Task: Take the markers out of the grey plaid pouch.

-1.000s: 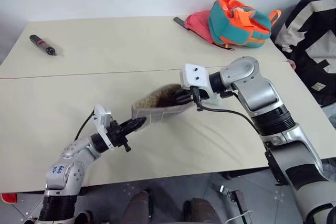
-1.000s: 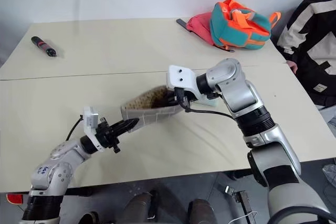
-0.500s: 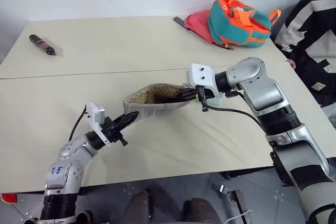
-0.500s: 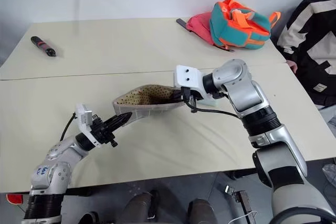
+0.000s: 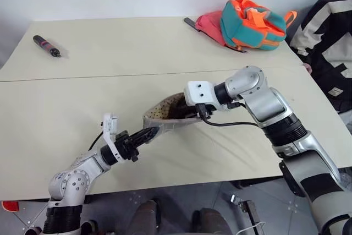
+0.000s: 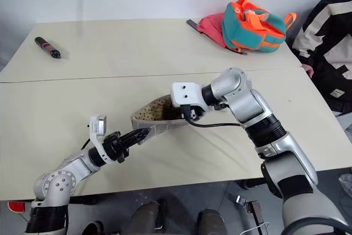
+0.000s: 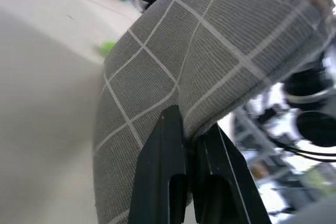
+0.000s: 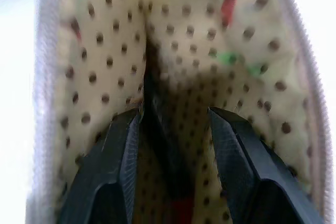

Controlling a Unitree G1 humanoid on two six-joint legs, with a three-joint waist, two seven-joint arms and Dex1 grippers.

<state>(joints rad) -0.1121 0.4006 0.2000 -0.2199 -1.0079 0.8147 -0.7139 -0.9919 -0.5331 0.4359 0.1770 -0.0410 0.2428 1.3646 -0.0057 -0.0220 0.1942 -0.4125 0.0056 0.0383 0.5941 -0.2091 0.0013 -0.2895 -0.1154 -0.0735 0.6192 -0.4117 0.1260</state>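
The grey plaid pouch hangs just above the table between both arms, its mouth gaping and showing tan speckled lining. My left gripper is shut on the pouch's near end; in the left wrist view its fingers pinch the plaid fabric. My right gripper reaches into the mouth from the other side, open. Its fingers stand apart on either side of a slim dark marker with a red end, lying along the lining's fold. The marker is hidden in the head views.
A thicker black-and-red pen-shaped thing lies at the table's far left. A teal-and-orange backpack on a pink item sits at the far right. A black-and-white jacket is beyond the right edge. A seam crosses the table.
My right gripper has opened inside the pouch and shifted slightly left. The left gripper rolled and moved right, still holding the pouch's end, so the pouch now bunches shorter between the arms.
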